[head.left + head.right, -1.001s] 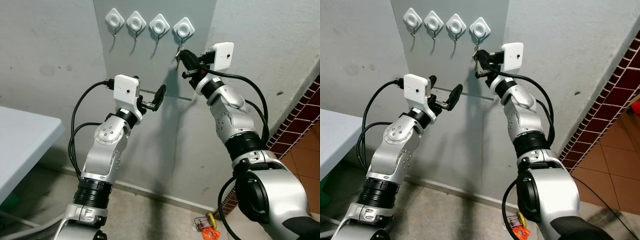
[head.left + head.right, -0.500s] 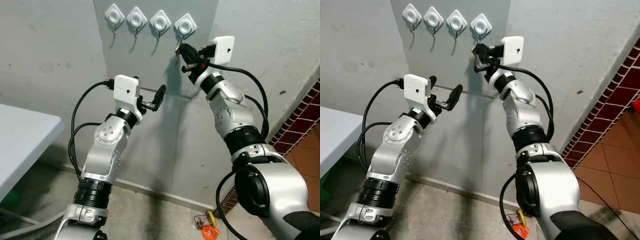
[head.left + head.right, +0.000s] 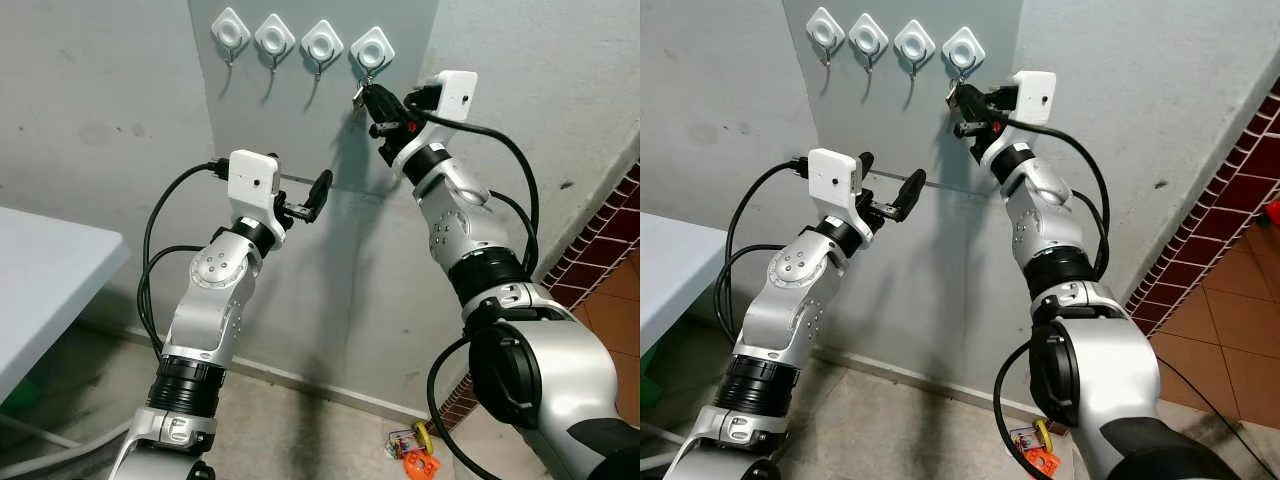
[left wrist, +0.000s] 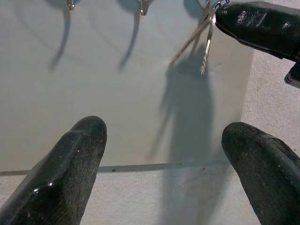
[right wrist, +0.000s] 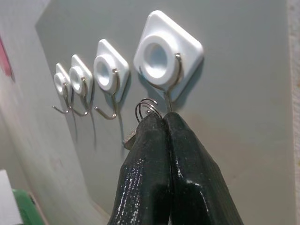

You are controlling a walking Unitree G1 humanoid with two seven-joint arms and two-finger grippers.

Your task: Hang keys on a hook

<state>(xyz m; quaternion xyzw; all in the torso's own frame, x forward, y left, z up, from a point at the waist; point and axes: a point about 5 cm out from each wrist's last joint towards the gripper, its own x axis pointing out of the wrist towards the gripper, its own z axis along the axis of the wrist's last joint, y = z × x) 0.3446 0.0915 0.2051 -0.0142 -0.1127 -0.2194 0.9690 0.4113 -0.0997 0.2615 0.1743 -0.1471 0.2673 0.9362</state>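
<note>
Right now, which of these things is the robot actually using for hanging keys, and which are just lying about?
Part of the job:
right gripper, pinching the key ring
keys
rightmost hook, just above the key ring

Just there:
three other hooks
left gripper, open and idle
white table
small colourful items on the floor

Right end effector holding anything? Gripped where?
Yes: the right end effector pinches the metal keys by their wire key ring. Left end effector holds nothing.

Right pincer [image 3: 962, 103] at rightmost hook [image 3: 963, 50]
</note>
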